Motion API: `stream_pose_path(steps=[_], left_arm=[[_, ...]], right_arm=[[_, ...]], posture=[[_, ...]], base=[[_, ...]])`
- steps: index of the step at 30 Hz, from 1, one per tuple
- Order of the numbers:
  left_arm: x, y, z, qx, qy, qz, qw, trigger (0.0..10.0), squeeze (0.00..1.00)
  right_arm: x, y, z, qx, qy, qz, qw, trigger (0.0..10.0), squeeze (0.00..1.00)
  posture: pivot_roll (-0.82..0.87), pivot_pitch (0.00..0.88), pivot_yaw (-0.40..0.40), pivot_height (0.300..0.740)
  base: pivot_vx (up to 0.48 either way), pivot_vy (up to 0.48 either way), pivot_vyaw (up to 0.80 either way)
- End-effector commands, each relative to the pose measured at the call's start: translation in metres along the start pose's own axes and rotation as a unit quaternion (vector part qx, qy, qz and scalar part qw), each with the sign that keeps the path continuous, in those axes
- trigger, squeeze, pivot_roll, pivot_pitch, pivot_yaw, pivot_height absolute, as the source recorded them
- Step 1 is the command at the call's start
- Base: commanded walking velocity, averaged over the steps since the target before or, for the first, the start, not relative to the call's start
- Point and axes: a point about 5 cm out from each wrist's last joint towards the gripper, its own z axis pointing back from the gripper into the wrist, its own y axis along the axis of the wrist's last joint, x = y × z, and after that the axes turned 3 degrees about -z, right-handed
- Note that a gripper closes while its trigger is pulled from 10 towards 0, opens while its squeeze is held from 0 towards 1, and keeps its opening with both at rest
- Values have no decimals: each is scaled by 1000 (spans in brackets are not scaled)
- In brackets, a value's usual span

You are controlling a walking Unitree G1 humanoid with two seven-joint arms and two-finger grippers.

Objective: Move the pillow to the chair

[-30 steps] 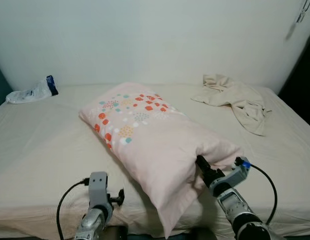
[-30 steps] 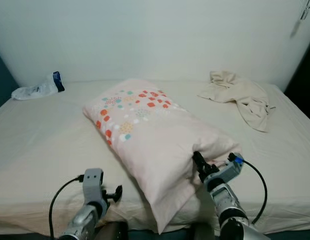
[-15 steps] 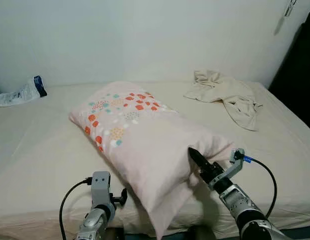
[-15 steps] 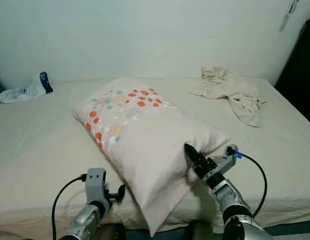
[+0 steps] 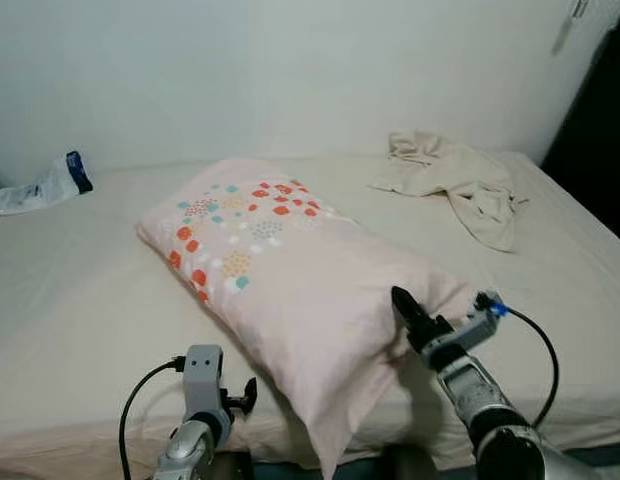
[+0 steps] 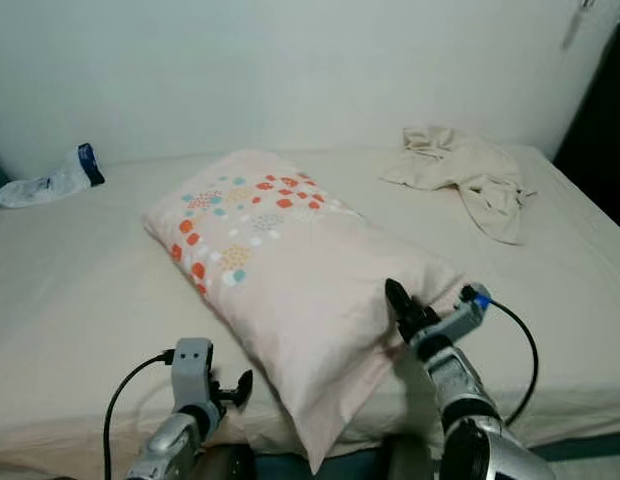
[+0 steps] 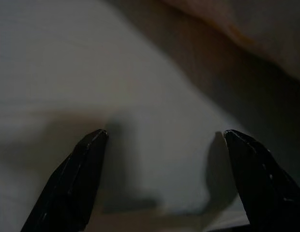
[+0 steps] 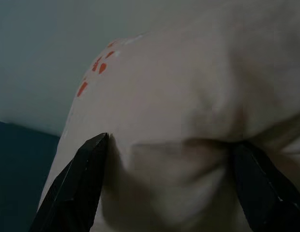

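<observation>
Open bed on both sides, pillow blocking the middle.

From my seat, the pillow (image 5: 290, 290) lies slantwise across the bed (image 5: 80, 300), its near corner hanging over the front edge between my two arms. My left gripper (image 7: 164, 183) has bare sheet ahead, fingers spread, pillow just beside it. My right gripper (image 8: 164, 188) is spread against the pillow's end. A crumpled cloth (image 5: 455, 185) sits far right, a plastic bag (image 5: 40, 185) far left by the wall (image 5: 290, 70).
</observation>
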Motion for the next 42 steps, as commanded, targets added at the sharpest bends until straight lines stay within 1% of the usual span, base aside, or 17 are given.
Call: stream_pose_path(steps=[1,2,4,6,12,15,17,20,21,22,23,24,31,34,42], left_arm=[[-7,-5,5,-7,6,-5,1000,10000,0],[-8,-6,6,-6,6,-6,1000,10000,0],[-8,-6,7,-5,6,-5,1000,10000,0],[-8,-7,8,-2,5,-5,1000,10000,0],[-3,-6,10,7,-4,-4,1000,10000,0],[0,-6,12,12,-11,-4,1000,10000,0],[0,-6,13,13,-11,-4,1000,10000,0],[0,-6,13,15,-13,-4,1000,10000,0],[0,-5,13,15,-13,-3,1000,10000,0],[0,-5,13,15,-13,-3,1000,10000,0],[0,-4,13,16,-13,-3,1000,10000,0],[0,-3,12,17,-12,-2,1000,10000,0],[2,3,9,24,-10,3,1000,10000,0],[3,6,6,26,-10,7,1000,10000,0],[6,11,2,29,-12,12,999,10000,0]], right_arm=[[-4,-12,-4,-27,-12,-7,1000,10000,0],[-5,-14,-5,-31,-18,-6,999,10000,0],[-7,-19,-8,-45,-35,15,998,10000,0],[-10,-24,-10,-58,-42,25,997,10000,0],[-21,-36,-17,-82,-42,35,995,10000,0],[-30,-47,-22,-108,-35,51,992,10000,0],[-32,-48,-22,-112,-32,52,992,10000,0],[-41,-58,-26,-142,-16,73,987,10000,0],[-43,-62,-26,-153,-11,81,985,6353,0],[-43,-62,-26,-153,-11,81,985,6353,0],[-44,-66,-26,-162,-15,91,982,0,0],[-45,-68,-26,-166,-19,98,981,0,0],[-45,-73,-25,-172,-24,98,980,0,0],[-41,-72,-23,-166,-26,90,982,0,0],[-39,-65,-22,-151,-16,83,985,0,0]], posture=[[173,117,49,582],[175,119,50,582],[178,128,51,582],[180,136,53,582],[186,165,57,582],[187,177,60,582],[186,178,60,582],[184,178,60,582],[182,174,57,582],[182,174,57,582],[183,172,55,582],[182,170,54,582],[176,158,46,582],[161,138,38,582],[145,114,36,582]], base=[[0,0,0],[0,0,0],[0,0,0],[0,0,0],[0,0,0],[0,0,0],[0,0,0],[0,0,0],[0,0,0],[0,0,0],[0,0,0],[0,0,0],[0,0,0],[0,0,0],[0,0,0]])
